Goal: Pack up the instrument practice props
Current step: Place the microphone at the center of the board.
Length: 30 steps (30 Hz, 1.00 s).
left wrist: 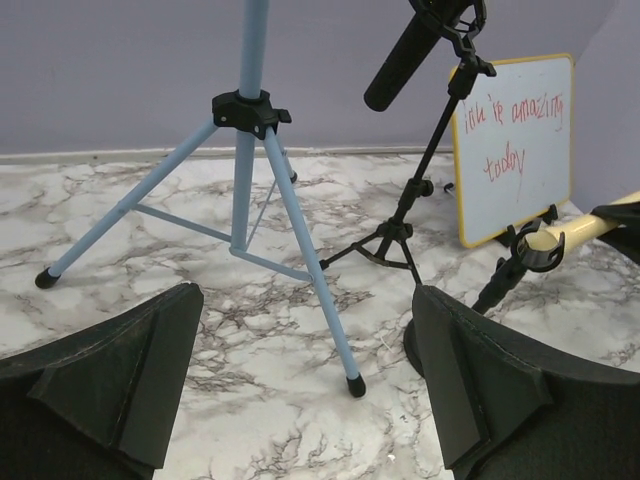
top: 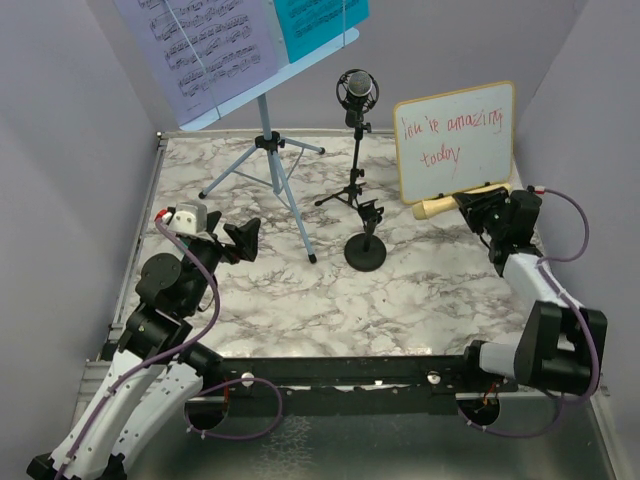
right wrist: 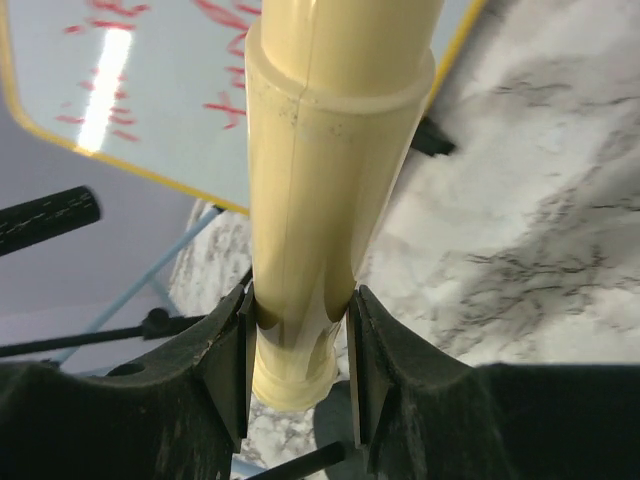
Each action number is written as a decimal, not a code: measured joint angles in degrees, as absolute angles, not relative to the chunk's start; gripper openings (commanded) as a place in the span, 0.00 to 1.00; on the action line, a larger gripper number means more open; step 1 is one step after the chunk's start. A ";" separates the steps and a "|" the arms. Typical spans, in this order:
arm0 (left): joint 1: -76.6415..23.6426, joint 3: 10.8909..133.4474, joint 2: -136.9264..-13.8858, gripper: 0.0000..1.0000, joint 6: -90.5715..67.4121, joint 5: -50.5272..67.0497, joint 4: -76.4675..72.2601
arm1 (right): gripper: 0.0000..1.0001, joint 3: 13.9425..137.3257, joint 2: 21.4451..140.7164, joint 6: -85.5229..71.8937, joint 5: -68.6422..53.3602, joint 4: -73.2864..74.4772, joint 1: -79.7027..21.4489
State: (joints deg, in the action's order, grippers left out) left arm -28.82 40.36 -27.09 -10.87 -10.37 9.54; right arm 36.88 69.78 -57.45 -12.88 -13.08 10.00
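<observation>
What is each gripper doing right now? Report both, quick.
Left gripper: open, holding nothing.
Right gripper: closed on the cream recorder.

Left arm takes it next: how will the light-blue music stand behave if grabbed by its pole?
Likely top-heavy: the music stand holds a wide rack high above its tripod, so it may tip. Thin tubing suggests it is light and fairly stiff.

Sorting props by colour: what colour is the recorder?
The recorder is cream; right wrist view.
</observation>
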 measured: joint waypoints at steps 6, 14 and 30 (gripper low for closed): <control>-28.82 40.36 -26.52 0.94 -10.39 -11.22 9.56 | 0.03 38.52 83.29 -55.59 -17.87 -13.17 15.99; -28.82 40.36 -26.26 0.94 -10.00 -11.53 9.56 | 0.17 46.85 96.75 -50.33 -23.51 -11.35 20.03; -28.82 40.36 -26.02 0.94 -9.98 -12.12 9.58 | 0.61 56.12 107.28 -48.10 -26.89 -8.27 20.75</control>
State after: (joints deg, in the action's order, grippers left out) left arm -28.82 40.36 -26.02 -9.98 -12.12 9.58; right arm 56.12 107.28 -48.10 -26.89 -8.27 20.75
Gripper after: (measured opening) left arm 0.936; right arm 0.537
